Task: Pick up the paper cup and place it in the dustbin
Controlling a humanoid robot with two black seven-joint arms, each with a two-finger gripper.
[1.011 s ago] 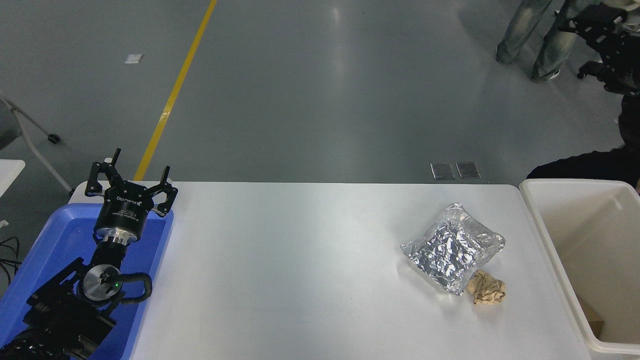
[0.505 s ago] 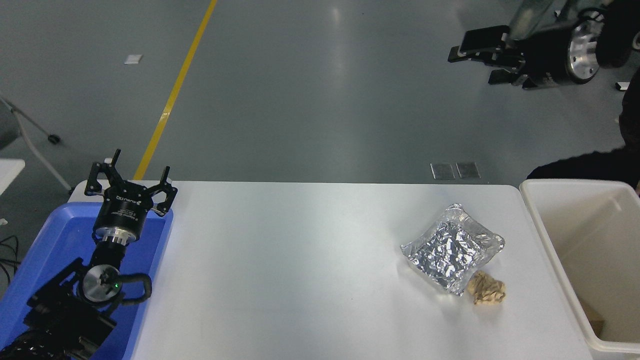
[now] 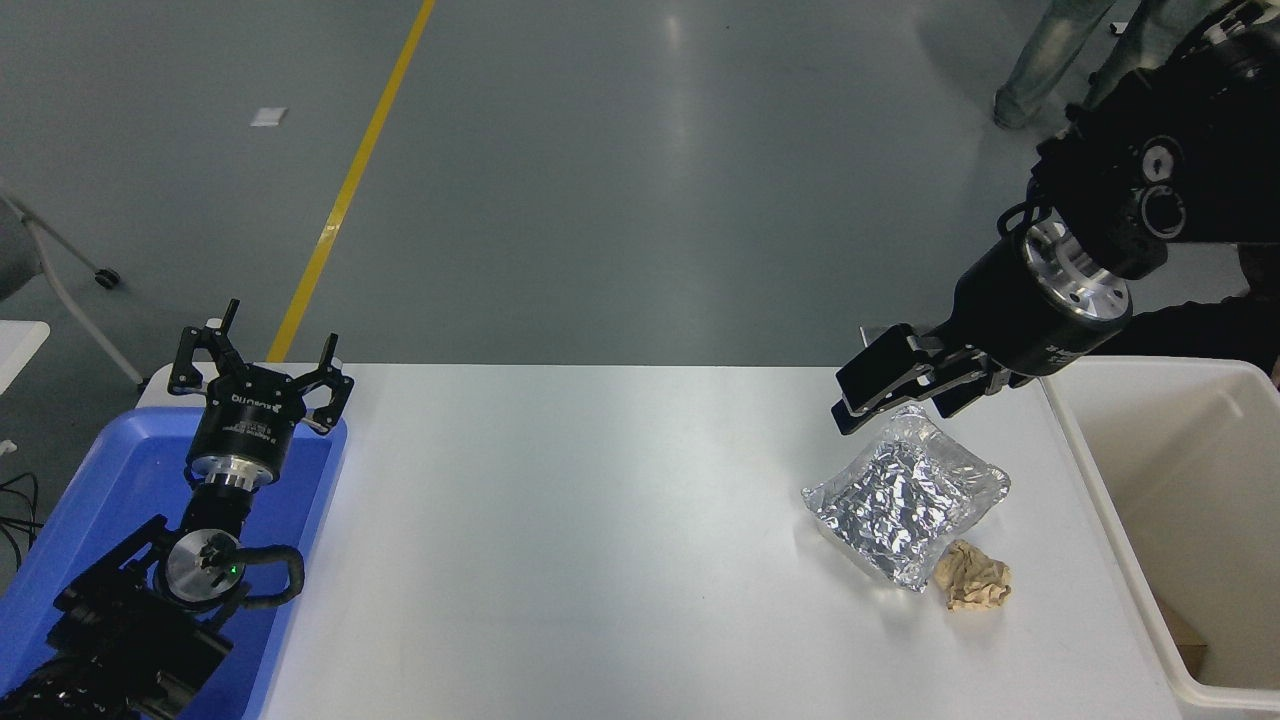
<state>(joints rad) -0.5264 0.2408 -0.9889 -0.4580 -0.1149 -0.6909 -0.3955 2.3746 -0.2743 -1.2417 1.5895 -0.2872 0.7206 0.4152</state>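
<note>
No paper cup shows anywhere in the head view. The dustbin (image 3: 1090,440), a large off-white tub, stands at the table's right end, partly cut off by the picture's edge. My right gripper (image 3: 898,400) hangs open and empty over the table's far right, just above the far corner of the silver foil pouch (image 3: 905,500) and left of the dustbin. My left gripper (image 3: 262,345) is open and empty, parked over the blue tray (image 3: 100,480) at the lower left.
A crumpled tan paper ball (image 3: 973,576) lies by the pouch's near corner. Something brown (image 3: 1185,640) lies in the dustbin's bottom. A person's legs (image 3: 1050,50) show at the top right, and a dark sleeve (image 3: 1200,325) beyond the dustbin.
My right arm has swung from the top right corner down and left, and its gripper now hangs over the foil pouch's far corner. The left arm, pouch and paper ball have not moved.
</note>
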